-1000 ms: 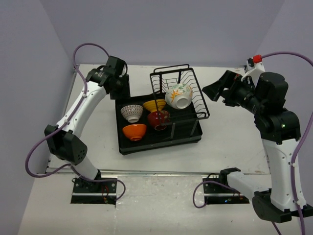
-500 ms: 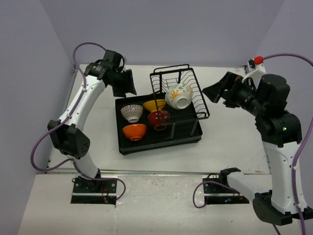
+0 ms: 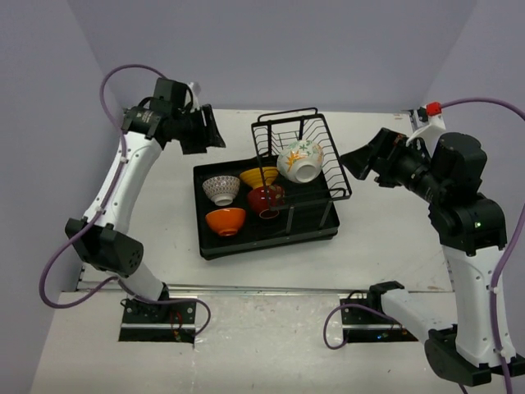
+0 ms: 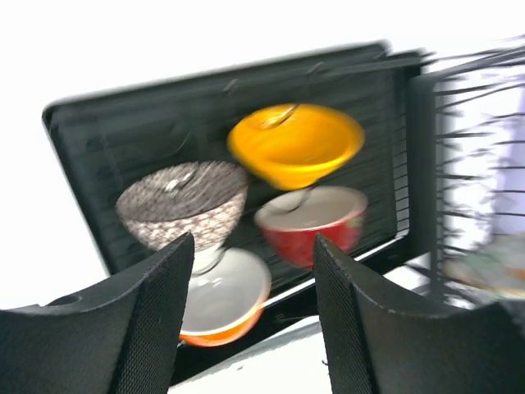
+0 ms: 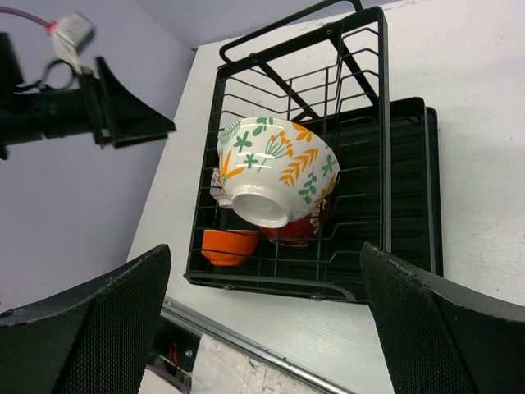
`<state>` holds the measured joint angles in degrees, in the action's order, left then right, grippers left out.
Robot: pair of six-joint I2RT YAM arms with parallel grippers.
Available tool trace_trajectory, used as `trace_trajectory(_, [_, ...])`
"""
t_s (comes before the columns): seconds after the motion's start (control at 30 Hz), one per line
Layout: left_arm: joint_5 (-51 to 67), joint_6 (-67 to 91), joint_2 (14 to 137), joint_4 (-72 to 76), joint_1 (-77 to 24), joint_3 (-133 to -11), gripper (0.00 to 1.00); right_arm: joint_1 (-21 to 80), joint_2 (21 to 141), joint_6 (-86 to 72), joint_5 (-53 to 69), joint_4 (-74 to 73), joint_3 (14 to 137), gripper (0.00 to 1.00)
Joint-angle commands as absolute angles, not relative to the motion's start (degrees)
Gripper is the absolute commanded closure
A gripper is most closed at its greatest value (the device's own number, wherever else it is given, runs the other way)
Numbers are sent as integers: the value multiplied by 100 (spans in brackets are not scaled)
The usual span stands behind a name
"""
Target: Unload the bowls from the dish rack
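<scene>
**Left arm lifted back; 5 bowls logged in rack**

Moved since 1 second ago, top view: the left gripper point(image 3: 209, 131) has risen and swung back from the tray's far-left corner. The right gripper point(image 3: 361, 156) and all the bowls are unchanged. The dish rack point(image 3: 271, 240) sits mid-table. On its tray are the patterned bowl point(image 3: 221, 189), yellow bowl point(image 3: 257, 176), red bowl point(image 3: 265, 199) and orange bowl point(image 3: 225, 220). The flowered bowl point(image 3: 299, 160) lies tipped on its side in the wire basket point(image 3: 279, 127).

Left wrist view (blurred): the fingers stand apart with nothing between them. All 4 tray bowls are in sight ahead.

Right wrist view: the fingers are spread wide and empty. They face the flowered bowl point(image 5: 275, 168), with the red bowl point(image 5: 299, 231) partly hidden behind it.

Risks: 0 of 5 bowls unloaded.
- The flowered bowl's rim could catch on the wires if it is drawn out at an angle.
- A glossy rim could slip from a pinch and drop onto the red bowl.
- The 2 arms could collide if both reach in at once.
</scene>
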<state>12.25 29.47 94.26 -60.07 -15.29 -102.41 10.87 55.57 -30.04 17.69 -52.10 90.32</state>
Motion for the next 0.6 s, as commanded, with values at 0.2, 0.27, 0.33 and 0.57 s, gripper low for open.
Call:
trace_trajectory(0.2, [2083, 3200, 8746, -5521, -1512, -11672, 37, 1125, 5238, -2927, 1872, -5027, 8859, 2])
trace_trajectory(0.27, [1839, 2832, 8404, -5057, -1512, -11453, 37, 1116, 5221, -2927, 1889, -5036, 8859, 2])
trace_trajectory(0.33, [1532, 2411, 7992, -4669, -1512, -10902, 36, 1116, 5195, -2944, 1916, -5045, 8842, 2])
trace_trajectory(0.57, [1177, 810, 8076, -4411, -1512, -10547, 29, 1247, 5045, -2909, 1794, -5326, 8728, 2])
